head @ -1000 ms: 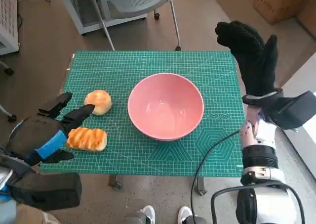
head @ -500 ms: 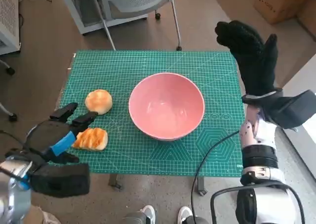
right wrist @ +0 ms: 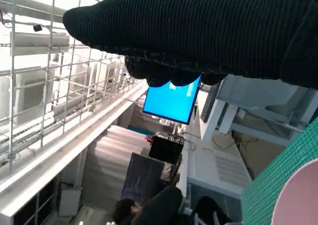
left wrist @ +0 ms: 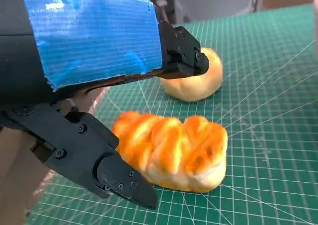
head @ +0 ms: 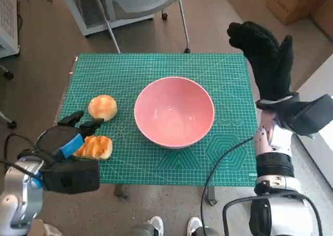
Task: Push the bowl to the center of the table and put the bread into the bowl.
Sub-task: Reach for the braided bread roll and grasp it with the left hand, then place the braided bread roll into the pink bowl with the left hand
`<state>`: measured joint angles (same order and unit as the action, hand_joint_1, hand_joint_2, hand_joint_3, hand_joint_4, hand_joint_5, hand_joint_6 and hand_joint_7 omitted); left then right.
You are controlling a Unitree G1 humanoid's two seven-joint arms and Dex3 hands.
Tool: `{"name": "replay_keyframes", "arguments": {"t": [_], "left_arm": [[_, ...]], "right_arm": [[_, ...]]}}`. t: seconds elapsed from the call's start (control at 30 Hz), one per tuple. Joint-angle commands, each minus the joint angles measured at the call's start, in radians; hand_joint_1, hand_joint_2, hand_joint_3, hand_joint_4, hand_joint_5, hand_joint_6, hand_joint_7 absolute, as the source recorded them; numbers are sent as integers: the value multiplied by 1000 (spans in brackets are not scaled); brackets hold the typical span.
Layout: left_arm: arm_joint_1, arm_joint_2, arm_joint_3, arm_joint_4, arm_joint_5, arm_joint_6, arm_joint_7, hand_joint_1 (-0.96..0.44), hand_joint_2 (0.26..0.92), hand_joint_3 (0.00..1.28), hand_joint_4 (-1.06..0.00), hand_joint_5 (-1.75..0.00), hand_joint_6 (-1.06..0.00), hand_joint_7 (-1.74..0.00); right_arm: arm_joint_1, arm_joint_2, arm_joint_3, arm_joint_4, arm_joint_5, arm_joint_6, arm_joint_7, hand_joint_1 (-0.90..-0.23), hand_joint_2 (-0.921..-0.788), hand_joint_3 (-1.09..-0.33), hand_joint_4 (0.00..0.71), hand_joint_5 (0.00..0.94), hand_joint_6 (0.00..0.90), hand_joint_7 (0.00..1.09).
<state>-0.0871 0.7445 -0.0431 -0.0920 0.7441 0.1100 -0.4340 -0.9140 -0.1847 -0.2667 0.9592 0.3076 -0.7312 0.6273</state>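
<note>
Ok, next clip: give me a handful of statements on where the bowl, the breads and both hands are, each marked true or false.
1. The pink bowl is empty. True.
2. The left hand holds the braided bread. False: its fingers are spread around the bread, which lies on the green mat.
3. The round bun lies between the bowl and the mat's left edge. True.
4. The right hand rests on the bowl's rim. False: it is raised, clear of the bowl.
5. A bread sits in the bowl. False: both lie on the mat.
</note>
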Motion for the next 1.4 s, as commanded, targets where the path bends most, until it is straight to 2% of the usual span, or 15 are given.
{"name": "replay_keyframes", "arguments": {"t": [0.03,0.2,0.4,0.73,0.83,0.87,0.93,0.97,1.0,1.03,1.1,1.2,1.4], "left_arm": [[-49,-23,-43,100,17,3,51,-274,672,4,-117,-9,-265,-1],[-89,-40,-82,184,25,10,93,-228,682,6,-161,-18,-289,-10],[-124,-59,-112,257,16,23,118,-111,709,14,-240,-27,-345,-24],[-161,-65,-162,347,14,28,138,25,794,31,-448,-34,-504,-38],[-168,-60,-183,363,29,26,149,65,848,43,-549,-43,-593,-47],[-168,-57,-190,365,35,24,155,86,884,70,-647,-64,-678,-65],[-170,-52,-201,367,42,20,163,98,902,106,-740,-91,-756,-85],[-170,-49,-206,368,44,18,167,79,906,102,-726,-310,-727,-300],[-168,-45,-211,363,47,13,169,51,911,121,-677,-659,-657,-641],[-167,-42,-214,359,49,10,170,34,915,113,-662,-859,-641,-838],[-162,-37,-215,346,46,6,167,18,918,93,-659,-1016,-643,-1000],[-151,-31,-208,309,32,10,146,8,919,68,-667,-1112,-663,-1101],[-124,-23,-171,194,-2,40,85,3,920,53,-661,-1179,-689,-1112]], "right_arm": [[23,-5,7,11,-15,0,-11,-717,-921,-704,192,1,340,0],[22,-8,9,13,-18,-1,-14,-721,-921,-706,188,0,336,0],[27,-12,14,0,-17,-1,-18,-721,-921,-707,192,2,341,3],[33,-14,13,-20,-5,15,-14,-722,-921,-706,188,0,339,1],[33,-12,14,-23,-3,18,-14,-721,-921,-705,189,1,339,1],[32,-12,14,-24,-2,19,-13,-718,-921,-706,191,2,341,2],[30,-11,14,-23,-2,20,-12,-717,-921,-706,193,3,342,2],[29,-10,14,-22,-1,21,-12,-716,-921,-706,193,3,342,3],[29,-9,13,-22,0,22,-11,-716,-921,-706,194,3,342,3],[28,-9,13,-22,1,23,-10,-716,-921,-706,194,3,342,3],[28,-7,13,-23,3,24,-8,-716,-921,-706,194,2,342,2],[28,-7,13,-20,3,22,-6,-716,-921,-706,192,2,341,2],[26,-9,14,-10,-2,16,-8,-725,-921,-705,188,1,338,0]]}}
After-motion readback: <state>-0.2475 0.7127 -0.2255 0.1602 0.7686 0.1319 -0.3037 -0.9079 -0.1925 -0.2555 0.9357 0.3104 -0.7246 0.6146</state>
